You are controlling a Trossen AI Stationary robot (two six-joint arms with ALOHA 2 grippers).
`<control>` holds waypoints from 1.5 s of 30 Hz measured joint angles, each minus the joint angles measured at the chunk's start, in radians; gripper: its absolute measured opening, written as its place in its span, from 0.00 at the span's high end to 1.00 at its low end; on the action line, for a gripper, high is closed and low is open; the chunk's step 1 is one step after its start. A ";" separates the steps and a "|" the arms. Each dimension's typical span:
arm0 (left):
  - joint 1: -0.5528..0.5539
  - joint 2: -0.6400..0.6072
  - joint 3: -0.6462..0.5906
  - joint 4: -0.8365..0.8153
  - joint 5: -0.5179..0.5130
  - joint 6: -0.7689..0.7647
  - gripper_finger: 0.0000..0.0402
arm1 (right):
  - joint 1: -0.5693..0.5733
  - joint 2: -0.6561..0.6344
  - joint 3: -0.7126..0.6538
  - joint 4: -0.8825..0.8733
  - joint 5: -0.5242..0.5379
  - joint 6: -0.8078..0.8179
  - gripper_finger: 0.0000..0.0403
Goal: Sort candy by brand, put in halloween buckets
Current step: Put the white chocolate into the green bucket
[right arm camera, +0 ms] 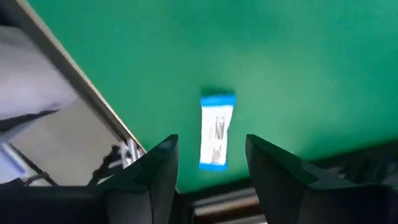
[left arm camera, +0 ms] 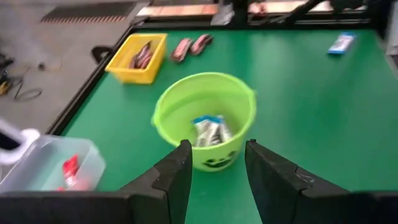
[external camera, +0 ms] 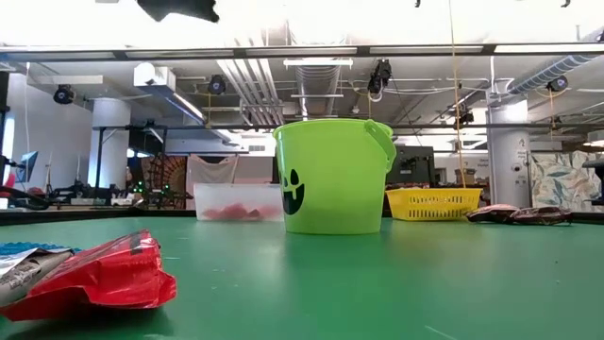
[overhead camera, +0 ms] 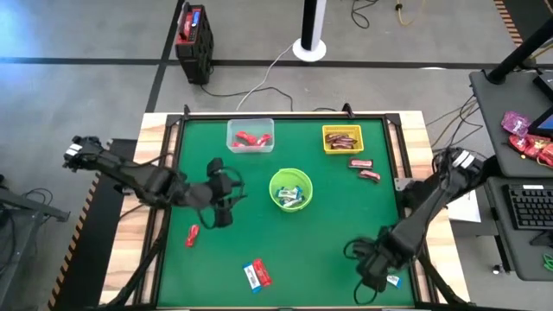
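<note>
The right gripper (right arm camera: 208, 158), fingers apart, hangs over a blue-and-white candy bar (right arm camera: 216, 132) near the desk's right front edge; it should drop straight, straddling the bar's narrow width, then carry it to the lime-green bucket (overhead camera: 290, 190). The left gripper (left arm camera: 216, 165), also apart and empty, faces that bucket. The green desk (overhead camera: 328, 233) stands in an open workshop.

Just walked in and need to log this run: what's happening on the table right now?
Two robot arms are sorting candy into containers. The right gripper hovers open over a blue-and-white bar near the table's edge. The left gripper, open and empty, faces the green bucket, which holds blue-and-white bars. Red bars sit in the clear box, brown ones in the yellow basket. Several bars remain loose.
</note>
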 joint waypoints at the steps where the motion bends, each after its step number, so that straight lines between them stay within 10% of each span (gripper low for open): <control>1: -0.022 0.000 0.000 0.007 -0.010 0.000 0.67 | 0.013 0.020 -0.001 0.001 -0.011 0.038 0.56; 23: -0.081 0.075 -0.001 0.112 -0.097 0.060 0.67 | 0.074 0.288 -0.022 0.077 -0.191 0.116 0.55; 36: -0.077 0.076 -0.001 0.124 -0.113 0.068 0.67 | 0.076 0.294 -0.057 0.084 -0.146 0.079 0.35; 45: -0.077 0.076 -0.001 0.124 -0.113 0.068 0.67 | 0.074 0.288 -0.115 0.197 -0.171 0.024 0.54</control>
